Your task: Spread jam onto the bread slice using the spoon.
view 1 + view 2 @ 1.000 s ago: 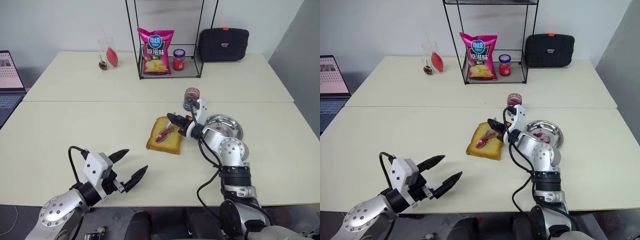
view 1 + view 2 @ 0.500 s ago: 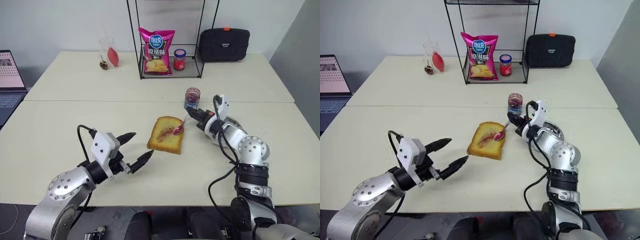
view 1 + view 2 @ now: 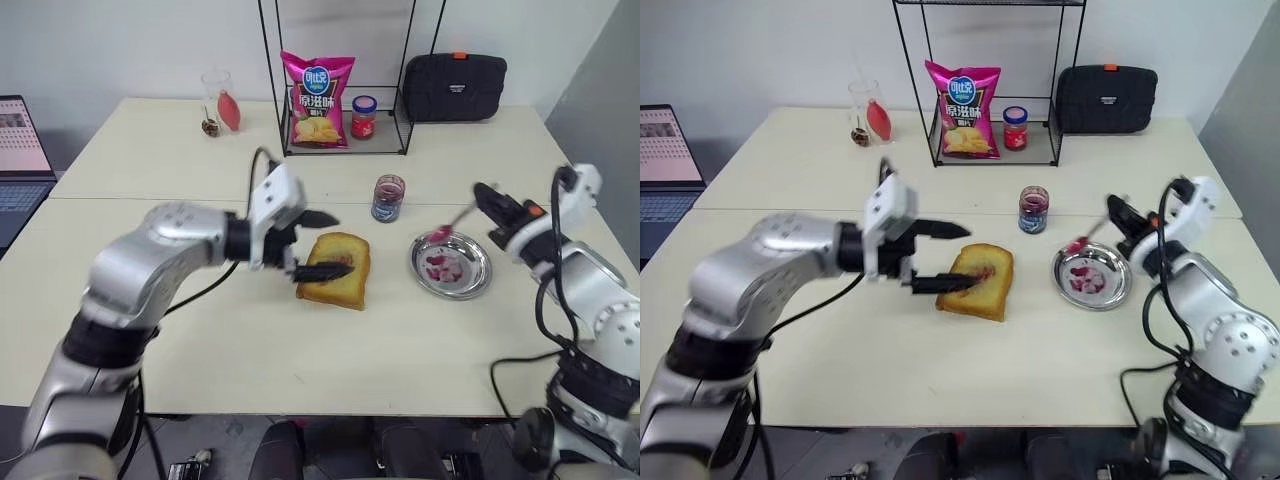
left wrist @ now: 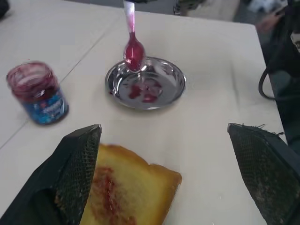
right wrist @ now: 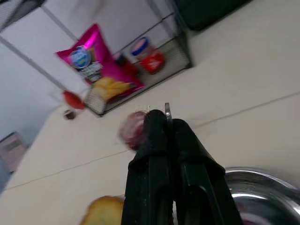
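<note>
- The spoon (image 4: 133,44), in the right pincer (image 3: 490,203), is thin polished metal, its bowl coated in glossy red jam.
- The dish (image 3: 452,266) under it is shiny steel.
- The bread slice (image 3: 978,280), below the left pincer's (image 3: 325,243) matt black textured fingers (image 4: 77,164), looks dry and porous.
- The jam jar (image 4: 37,92) is clear glass.
- The table (image 3: 300,350) is smooth and matt.

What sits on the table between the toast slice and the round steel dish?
Nothing: bare cream table separates the golden-brown toast slice from the round steel dish, seen in both eye views.
</note>
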Motion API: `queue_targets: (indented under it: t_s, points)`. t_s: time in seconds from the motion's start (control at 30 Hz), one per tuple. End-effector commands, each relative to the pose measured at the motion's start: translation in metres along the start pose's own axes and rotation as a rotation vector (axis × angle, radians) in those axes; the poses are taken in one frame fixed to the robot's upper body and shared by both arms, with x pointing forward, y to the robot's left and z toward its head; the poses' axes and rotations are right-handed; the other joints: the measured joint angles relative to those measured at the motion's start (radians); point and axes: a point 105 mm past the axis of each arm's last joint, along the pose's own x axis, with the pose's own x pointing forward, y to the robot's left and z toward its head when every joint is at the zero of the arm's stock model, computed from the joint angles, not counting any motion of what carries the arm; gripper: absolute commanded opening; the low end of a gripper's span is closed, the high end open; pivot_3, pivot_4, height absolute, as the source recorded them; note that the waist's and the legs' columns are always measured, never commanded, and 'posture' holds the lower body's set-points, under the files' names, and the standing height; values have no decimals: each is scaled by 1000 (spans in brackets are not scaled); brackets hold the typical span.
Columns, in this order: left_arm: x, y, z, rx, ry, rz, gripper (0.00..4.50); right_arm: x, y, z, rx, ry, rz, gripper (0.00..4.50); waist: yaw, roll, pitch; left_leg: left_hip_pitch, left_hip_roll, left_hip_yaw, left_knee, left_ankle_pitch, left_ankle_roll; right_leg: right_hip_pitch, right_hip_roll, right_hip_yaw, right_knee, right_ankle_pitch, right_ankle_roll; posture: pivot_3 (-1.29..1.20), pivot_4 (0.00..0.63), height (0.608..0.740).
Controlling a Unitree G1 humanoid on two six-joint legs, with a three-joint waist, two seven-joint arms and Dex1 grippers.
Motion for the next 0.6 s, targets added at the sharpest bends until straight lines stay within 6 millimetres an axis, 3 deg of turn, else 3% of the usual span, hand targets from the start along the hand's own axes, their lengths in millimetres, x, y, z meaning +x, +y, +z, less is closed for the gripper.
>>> queue_targets:
  t_s: [0.03,0.33,0.6]
  points:
    - [20,9,-17,47,45,-20,4500,-7,-18,6,20,-98,-103,5,-9,1,0,1,0,1,0,0,0,0,0,2,0,0,0,0,150,740]
    - [54,4,-32,86,22,-51,4500,13,-40,-23,84,-101,-130,5,-8,1,0,2,1,1,0,0,0,0,1,3,4,0,-1,0,150,740]
    - [51,10,-38,90,23,-17,4500,15,-55,-38,71,-84,-147,1834,-6,1,0,2,0,1,0,0,0,0,1,2,4,0,-1,0,150,740]
